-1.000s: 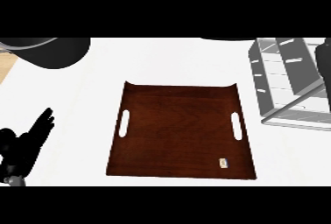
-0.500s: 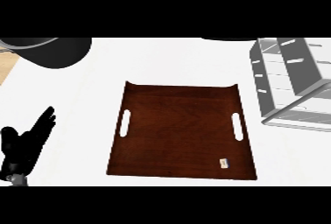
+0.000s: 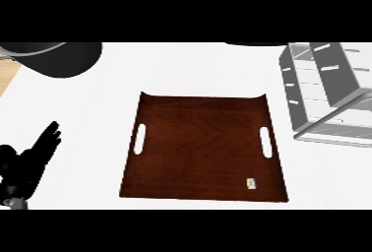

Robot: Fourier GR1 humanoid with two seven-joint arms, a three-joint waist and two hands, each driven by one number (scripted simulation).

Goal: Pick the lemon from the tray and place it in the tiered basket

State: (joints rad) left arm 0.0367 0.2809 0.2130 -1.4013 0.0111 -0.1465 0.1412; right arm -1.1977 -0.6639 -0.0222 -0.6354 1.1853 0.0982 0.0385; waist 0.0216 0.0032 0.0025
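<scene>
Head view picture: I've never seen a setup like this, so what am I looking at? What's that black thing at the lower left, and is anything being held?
The camera sits in a humanoid robot's head and looks steeply down at a white counter. The black shape at the lower left is the robot's left hand. It is open, its fingers point up, and it rests there holding nothing. The right hand does not show. In the middle lies a brown tray with a handle slot on each side. It is bare except for a small label. At the upper right stands a grey tiered basket. At the upper left is a dark round thing, cut off by the edge; I cannot tell what it is.
</scene>
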